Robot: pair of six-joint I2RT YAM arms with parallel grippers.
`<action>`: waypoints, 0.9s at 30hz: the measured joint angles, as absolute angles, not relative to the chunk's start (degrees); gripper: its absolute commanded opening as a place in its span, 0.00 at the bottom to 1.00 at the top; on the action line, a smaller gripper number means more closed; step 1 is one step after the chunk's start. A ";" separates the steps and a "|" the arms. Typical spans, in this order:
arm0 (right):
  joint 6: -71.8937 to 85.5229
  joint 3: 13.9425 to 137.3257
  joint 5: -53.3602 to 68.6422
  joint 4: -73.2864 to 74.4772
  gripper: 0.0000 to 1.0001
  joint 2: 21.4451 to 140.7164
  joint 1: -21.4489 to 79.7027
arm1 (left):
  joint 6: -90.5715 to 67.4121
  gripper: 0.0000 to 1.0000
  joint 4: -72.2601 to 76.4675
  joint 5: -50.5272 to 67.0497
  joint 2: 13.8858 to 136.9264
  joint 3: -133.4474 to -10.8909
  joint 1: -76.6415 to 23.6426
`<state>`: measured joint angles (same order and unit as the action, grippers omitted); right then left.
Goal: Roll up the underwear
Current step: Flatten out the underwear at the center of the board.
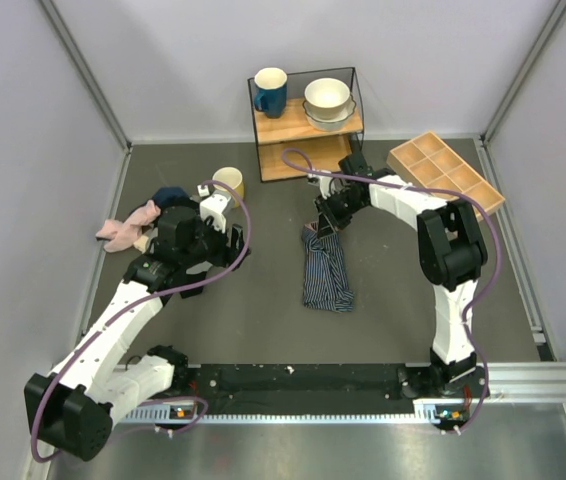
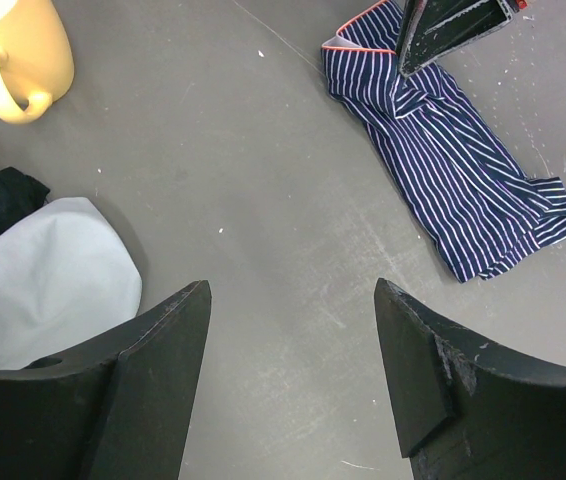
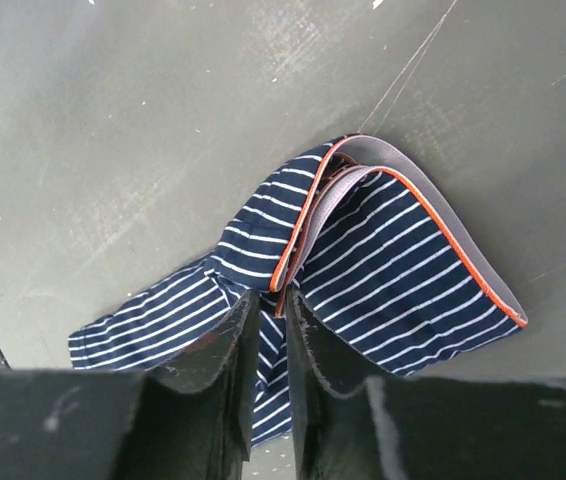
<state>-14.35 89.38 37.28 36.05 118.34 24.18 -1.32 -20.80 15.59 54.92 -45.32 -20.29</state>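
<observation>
Two white-shelled machines with black joint housings: the left arm (image 1: 113,335) and the right arm (image 1: 448,310) each carry a purple cable (image 1: 247,232) looping from base to wrist. The left hand (image 2: 291,290) has broad, matte-black wedge fingers (image 2: 163,360), chipped pale at one edge; the right hand (image 3: 273,297) has narrower black fingers (image 3: 218,360), glossy and scuffed.

- A robot lab test cell: plain pale walls (image 1: 23,120) close in the dark tabletop (image 1: 263,320) on three sides
- Slotted metal rail (image 1: 523,378) along the near edge
- Staged props: shelf (image 1: 308,125) at the far edge, wooden tray (image 1: 445,172) at the far right corner
</observation>
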 measured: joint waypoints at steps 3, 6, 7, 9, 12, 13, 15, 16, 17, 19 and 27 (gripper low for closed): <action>-14.35 89.38 37.34 36.07 0.10 118.34 24.18 | -1.32 0.72 -20.80 15.59 54.92 -45.32 -20.29; -14.37 89.38 37.34 36.12 0.14 118.34 24.18 | -1.32 0.72 -20.80 15.62 54.92 -45.32 -20.29; -14.37 89.38 37.36 36.12 0.26 118.34 24.18 | -1.32 0.72 -20.80 15.62 54.92 -45.32 -20.29; -14.15 89.38 37.39 36.23 0.35 118.34 24.18 | -1.32 0.72 -20.80 15.62 54.92 -45.32 -20.29; -14.44 89.38 37.43 36.23 0.41 118.34 24.18 | -1.32 0.72 -20.80 15.64 54.92 -45.32 -20.29; -14.44 89.38 37.41 36.25 0.41 118.34 24.18 | -1.32 0.72 -20.80 15.64 54.92 -45.32 -20.29; -14.41 89.38 37.45 36.27 0.41 118.34 24.18 | -1.32 0.72 -20.80 15.68 54.92 -45.32 -20.29; -14.39 89.38 37.47 36.27 0.41 118.34 24.18 | -1.32 0.72 -20.80 15.70 54.92 -45.32 -20.29; -14.39 89.38 37.52 36.29 0.41 118.34 24.18 | -1.32 0.72 -20.80 15.77 54.92 -45.32 -20.29; -14.39 89.38 37.67 36.34 0.41 118.37 24.18 | -1.32 0.72 -20.80 15.81 54.92 -45.32 -20.29; -14.37 89.38 38.79 36.47 0.41 119.59 24.21 | -1.32 0.72 -20.80 16.03 54.92 -45.32 -20.29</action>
<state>-14.37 89.38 38.79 36.47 119.59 24.21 -1.32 -20.80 16.03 54.92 -45.32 -20.29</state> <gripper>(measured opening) 0.409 0.721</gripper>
